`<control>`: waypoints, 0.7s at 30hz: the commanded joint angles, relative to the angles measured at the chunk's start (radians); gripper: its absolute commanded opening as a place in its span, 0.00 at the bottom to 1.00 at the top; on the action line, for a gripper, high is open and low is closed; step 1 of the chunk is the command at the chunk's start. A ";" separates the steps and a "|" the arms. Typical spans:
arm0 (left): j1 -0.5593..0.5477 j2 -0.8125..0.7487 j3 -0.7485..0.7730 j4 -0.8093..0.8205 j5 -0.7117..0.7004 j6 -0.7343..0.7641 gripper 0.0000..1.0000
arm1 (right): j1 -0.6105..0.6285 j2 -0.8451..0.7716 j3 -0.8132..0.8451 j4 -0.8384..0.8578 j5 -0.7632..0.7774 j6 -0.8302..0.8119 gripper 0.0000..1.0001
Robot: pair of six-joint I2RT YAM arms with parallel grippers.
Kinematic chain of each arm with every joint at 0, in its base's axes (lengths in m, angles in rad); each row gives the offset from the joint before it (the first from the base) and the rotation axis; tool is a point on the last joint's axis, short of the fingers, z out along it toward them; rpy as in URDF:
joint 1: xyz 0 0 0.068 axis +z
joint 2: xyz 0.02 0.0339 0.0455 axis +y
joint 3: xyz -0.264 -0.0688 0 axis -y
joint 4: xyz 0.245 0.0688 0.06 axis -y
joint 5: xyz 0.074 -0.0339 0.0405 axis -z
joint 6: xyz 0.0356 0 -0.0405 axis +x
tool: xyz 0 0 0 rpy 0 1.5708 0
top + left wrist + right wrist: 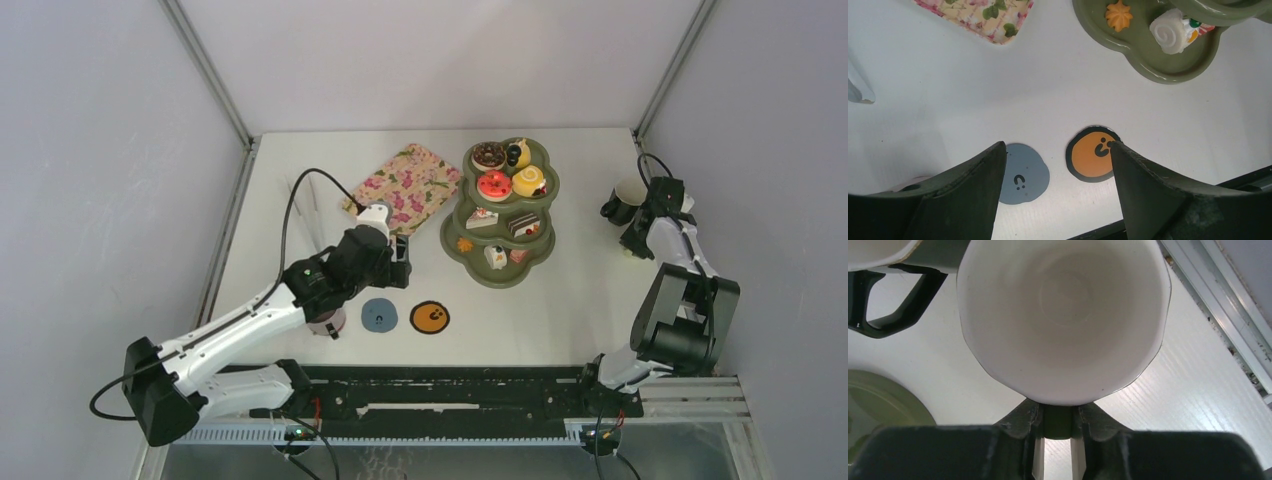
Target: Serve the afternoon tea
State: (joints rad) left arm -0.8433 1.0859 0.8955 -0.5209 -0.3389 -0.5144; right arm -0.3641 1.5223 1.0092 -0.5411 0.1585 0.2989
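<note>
The olive-green three-tier stand stands at the table's middle back and carries toy donuts, cupcakes and cake slices. My left gripper is open and empty and hovers just left of the stand; in its wrist view the jaws stand wide apart above the coasters. My right gripper is shut on the dark handle of a white-lined mug. A second mug stands just beyond it on the left. In the top view, a dark mug shows beside the right gripper.
A pink floral tray lies left of the stand. A blue coaster and an orange coaster lie near the front; a pinkish cup is partly under my left arm. The right wall rail is close to the mugs.
</note>
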 commanded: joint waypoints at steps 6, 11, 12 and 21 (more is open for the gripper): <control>0.026 -0.013 -0.010 0.023 0.046 0.023 0.80 | 0.025 -0.036 0.076 -0.101 0.062 0.031 0.00; 0.050 -0.006 0.035 -0.013 0.059 0.022 0.80 | 0.071 -0.179 0.091 -0.206 0.112 0.061 0.00; 0.061 -0.004 0.050 -0.029 0.062 0.023 0.80 | 0.085 -0.213 0.098 -0.231 0.123 0.063 0.00; 0.180 -0.035 0.082 -0.055 0.155 0.035 0.81 | 0.231 -0.445 0.104 -0.329 0.135 0.141 0.00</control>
State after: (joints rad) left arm -0.7052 1.0794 0.9031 -0.5705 -0.2466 -0.5110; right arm -0.1730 1.1500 1.0477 -0.8738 0.2798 0.3820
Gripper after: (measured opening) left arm 0.805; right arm 0.255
